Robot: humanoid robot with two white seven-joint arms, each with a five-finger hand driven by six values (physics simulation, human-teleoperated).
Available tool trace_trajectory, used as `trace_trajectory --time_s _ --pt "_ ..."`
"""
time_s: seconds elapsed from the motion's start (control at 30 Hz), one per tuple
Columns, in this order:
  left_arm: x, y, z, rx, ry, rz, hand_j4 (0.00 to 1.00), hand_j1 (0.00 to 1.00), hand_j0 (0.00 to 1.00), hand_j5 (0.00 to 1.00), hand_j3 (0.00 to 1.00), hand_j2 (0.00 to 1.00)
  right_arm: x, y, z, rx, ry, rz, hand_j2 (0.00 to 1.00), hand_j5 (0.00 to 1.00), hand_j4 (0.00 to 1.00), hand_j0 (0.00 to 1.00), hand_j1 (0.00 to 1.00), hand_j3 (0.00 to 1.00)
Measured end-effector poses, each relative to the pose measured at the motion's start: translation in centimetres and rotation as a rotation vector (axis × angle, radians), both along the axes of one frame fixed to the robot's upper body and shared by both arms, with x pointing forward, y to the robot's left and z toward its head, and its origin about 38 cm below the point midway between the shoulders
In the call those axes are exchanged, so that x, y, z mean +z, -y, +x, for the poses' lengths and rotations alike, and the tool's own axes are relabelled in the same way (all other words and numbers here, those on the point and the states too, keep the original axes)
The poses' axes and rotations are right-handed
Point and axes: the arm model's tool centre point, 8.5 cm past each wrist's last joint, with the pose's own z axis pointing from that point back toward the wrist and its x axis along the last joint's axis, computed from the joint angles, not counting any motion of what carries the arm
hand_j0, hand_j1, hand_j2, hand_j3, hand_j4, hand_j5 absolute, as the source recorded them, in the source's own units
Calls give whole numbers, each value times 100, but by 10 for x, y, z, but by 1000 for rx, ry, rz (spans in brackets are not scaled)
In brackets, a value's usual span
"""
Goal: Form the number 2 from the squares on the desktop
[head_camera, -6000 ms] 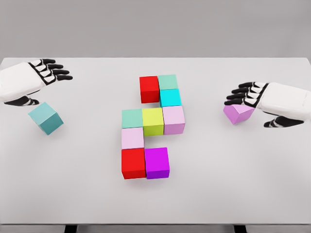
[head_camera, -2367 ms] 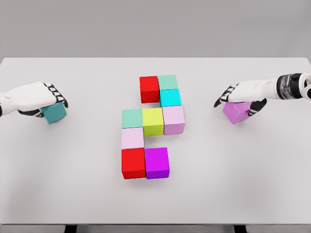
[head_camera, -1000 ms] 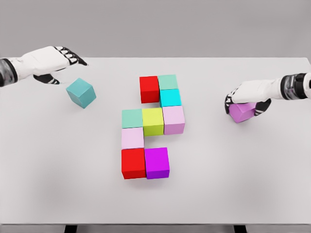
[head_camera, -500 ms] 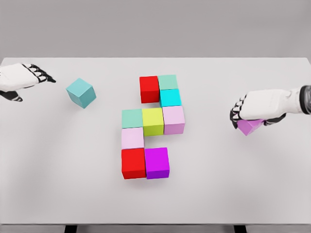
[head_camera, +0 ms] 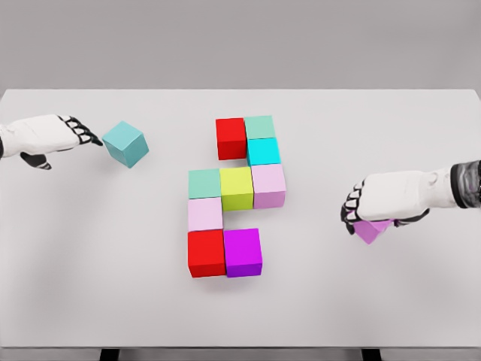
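Nine cubes sit packed together mid-frame on my white table point(head_camera: 421, 301): a red cube point(head_camera: 231, 138) and a pale green cube point(head_camera: 259, 126) on top, a cyan cube point(head_camera: 264, 151) just under the green one, then a row of green cube point(head_camera: 204, 183), yellow-green cube point(head_camera: 236, 187) and pale pink cube point(head_camera: 268, 185). Below the row's left end I see a light pink cube point(head_camera: 205, 214), then a second red cube point(head_camera: 206, 253) with a magenta cube point(head_camera: 242, 252) touching its right side.

At the right of the frame my right hand point(head_camera: 383, 200) is closed down over a purple cube point(head_camera: 372, 229), fingers curled around it; only the cube's lower part shows beneath the palm.

At the upper left, my left hand point(head_camera: 51, 136) holds nothing, its fingers stretched toward a teal cube point(head_camera: 125, 144), the fingertips point(head_camera: 94, 139) just beside its left face. I cannot tell whether they touch. That cube sits turned at an angle, well apart from the cluster.
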Motion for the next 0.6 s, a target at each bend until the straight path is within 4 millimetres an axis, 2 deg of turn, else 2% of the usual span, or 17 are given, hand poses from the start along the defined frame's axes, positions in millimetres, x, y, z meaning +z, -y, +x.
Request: trace_trajectory --time_s 0.4,0.6 --pt "-9 26 2 -53 -23 -7 95 95 95 95 95 95 -13 -40 -1 80 -31 69 62 62 62 62 62 62" --pt "-6 39 5 -76 -16 -17 96 96 96 96 96 96 -17 -53 -1 105 -41 90 67 67 67 67 67 67"
